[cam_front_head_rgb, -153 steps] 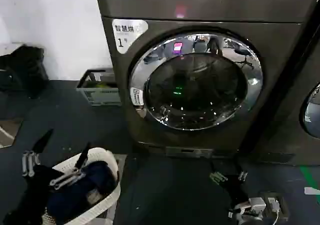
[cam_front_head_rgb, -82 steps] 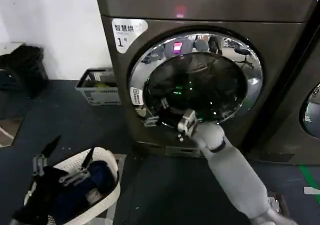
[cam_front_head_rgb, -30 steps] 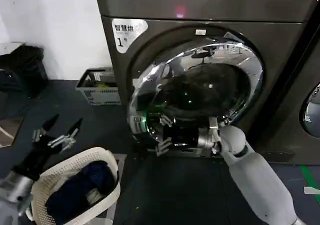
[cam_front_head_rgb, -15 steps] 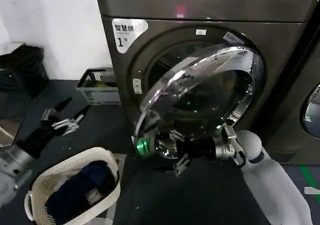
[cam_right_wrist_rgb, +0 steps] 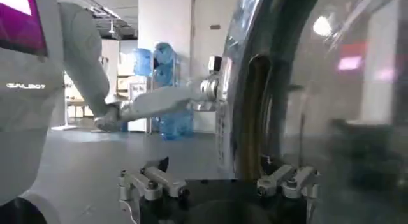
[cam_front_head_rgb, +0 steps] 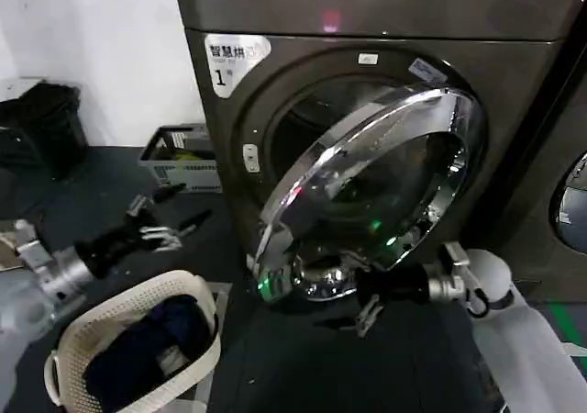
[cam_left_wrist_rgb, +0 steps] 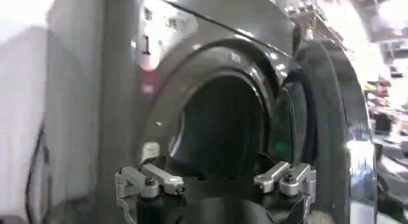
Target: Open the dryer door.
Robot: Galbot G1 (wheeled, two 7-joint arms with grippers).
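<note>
Dryer door stands partly swung out from the grey-brown machine in the head view, hinged on the machine's right side, its chrome ring tilted outward so the dark drum opening shows behind its free edge. A white "1" sticker sits on the machine's front above and left of the opening. The right gripper reaches in low under the door's bottom edge, its fingers spread apart, one just beside the chrome rim and one lower toward the floor; whether they touch the door I cannot tell. The left gripper hovers well left of the door, above a white laundry basket holding dark blue cloth, fingers spread wide and holding nothing. A grey crate stands by the white wall, and a neighbouring machine's round door shows at the right edge.

From the left wrist, the left gripper faces the open drum, fingers wide, with the dryer door seen edge-on beside the opening.

From the right wrist, the right gripper sits at the door, one finger on each side of the door's rim edge, not closed on it. The other arm shows farther off.
</note>
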